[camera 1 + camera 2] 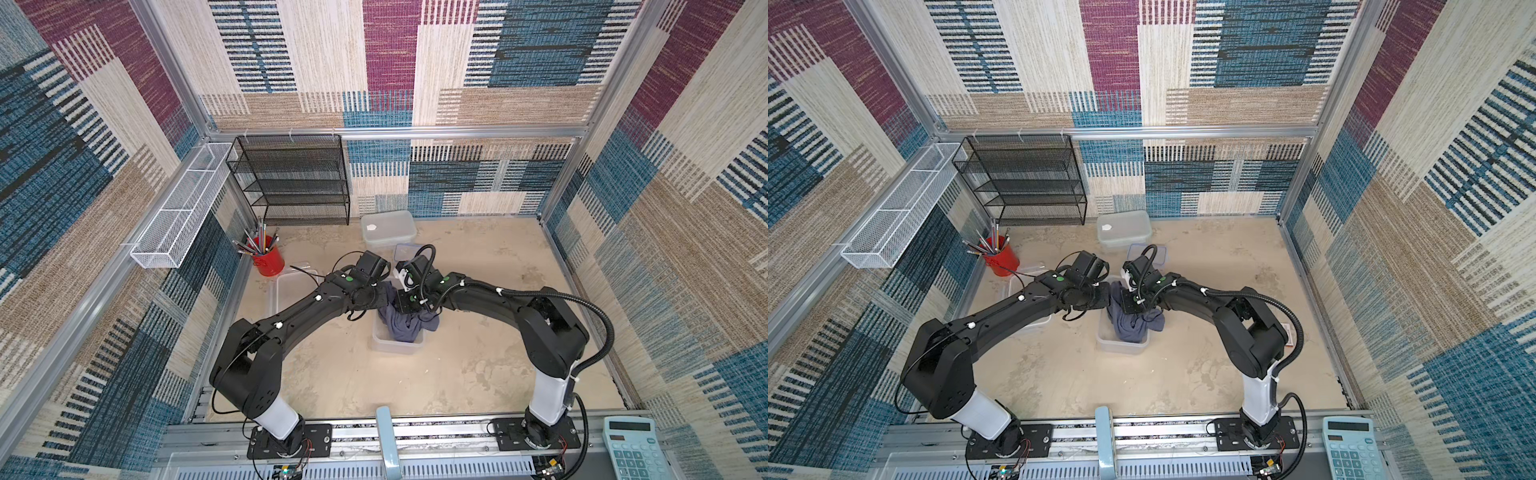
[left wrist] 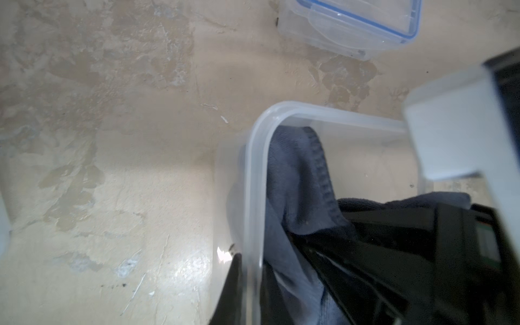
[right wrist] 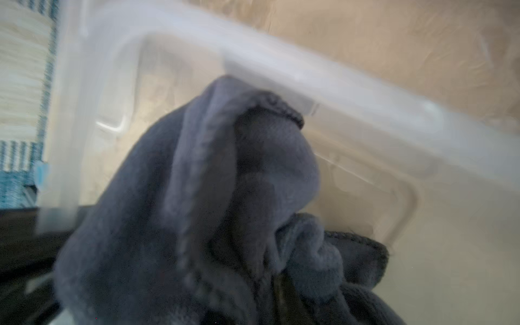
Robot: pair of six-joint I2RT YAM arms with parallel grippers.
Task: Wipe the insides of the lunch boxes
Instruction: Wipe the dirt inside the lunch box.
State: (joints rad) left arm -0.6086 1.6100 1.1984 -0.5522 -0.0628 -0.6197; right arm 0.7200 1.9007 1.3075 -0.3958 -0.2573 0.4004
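Plastic first: thin, clear and slick. I judge the open lunch box [image 2: 254, 168] light enough to skate across the tabletop [image 2: 112, 168] the instant the cloth drags on it, and its walls would flex if squeezed hard. The sound place to hold it is the stiffened rim near a rounded corner. My left end effector [image 2: 250, 275] sits there, with one finger outside the wall and the other inside, pressed together on the wall itself, as the left wrist view shows.

My right end effector [image 1: 408, 308] points down into the same box. The grey-blue cloth [image 3: 225, 197] lies below and in front of it, and I cannot tell whether its fingers are spread or pinching a fold. The cloth is soft and limp. Part of it lies inside the box against the wall, and part spills over the rim at 3 o'clock in both top views. It wants gripping by a bunched fold, not an edge.

Taking 12 o'clock as away from my bases, this box lies directly under both end effectors, mid-tabletop. A blue-rimmed lid [image 2: 365, 28] lies near at 12 to 1 o'clock; whether a box sits beneath it I cannot tell. A lidded lunch box [image 1: 388, 230] stands beyond it at 12. A clear lunch box [image 1: 279, 291] lid lies at 9 to 10 o'clock, partly under my left arm.
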